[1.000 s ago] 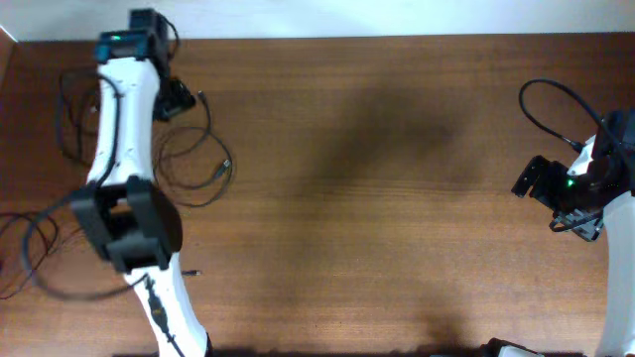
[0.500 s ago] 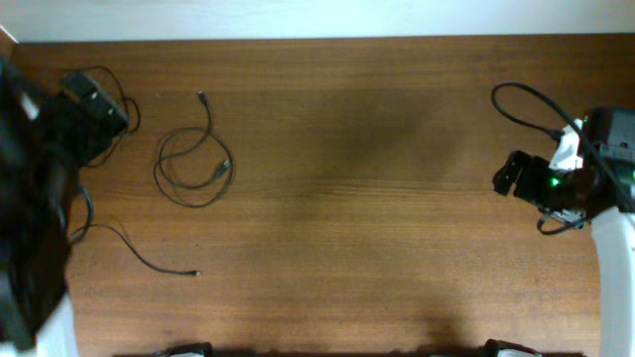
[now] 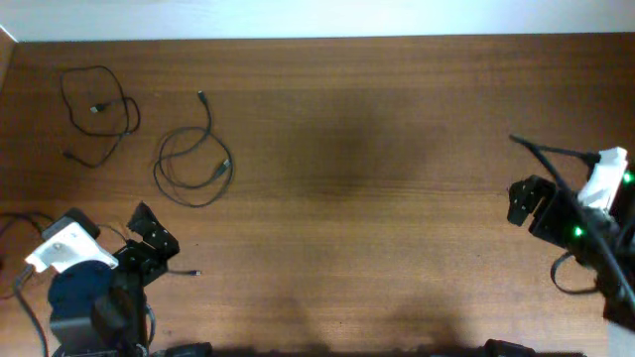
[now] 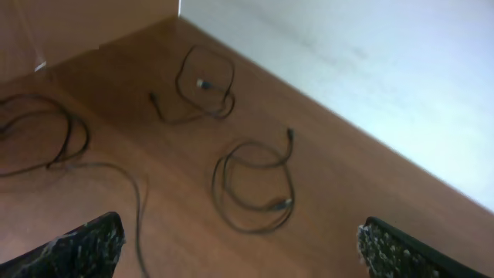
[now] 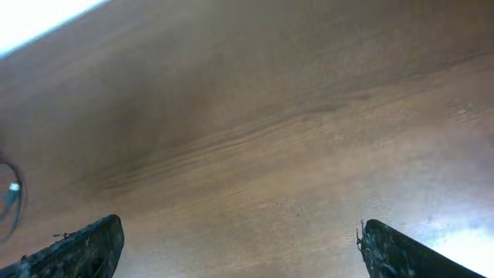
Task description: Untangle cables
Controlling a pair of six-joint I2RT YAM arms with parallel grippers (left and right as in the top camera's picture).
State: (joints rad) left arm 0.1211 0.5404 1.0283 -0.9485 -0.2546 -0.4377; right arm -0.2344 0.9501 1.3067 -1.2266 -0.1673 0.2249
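Note:
Three thin black cables lie apart on the brown table (image 3: 377, 198). One loose loop (image 3: 99, 114) is at the far left corner. A coiled cable (image 3: 193, 164) lies to its right. Of the third cable the plug end (image 3: 193, 272) shows beside my left arm, and loops at the left edge. In the left wrist view I see the loop (image 4: 204, 85), the coil (image 4: 255, 193) and the third cable (image 4: 69, 147). My left gripper (image 3: 154, 243) (image 4: 239, 247) is open and empty, in front of the coil. My right gripper (image 3: 521, 201) (image 5: 239, 247) is open and empty at the far right.
A white wall (image 4: 370, 69) runs along the table's far edge. Thicker black arm cables (image 3: 551, 154) hang at the left edge (image 3: 15, 228) and above the right arm. A bit of cable shows at the left edge of the right wrist view (image 5: 11, 197).
My left arm has pulled back from the far left corner to the front left. The looped cable now lies free in that corner. My right arm has shifted slightly.

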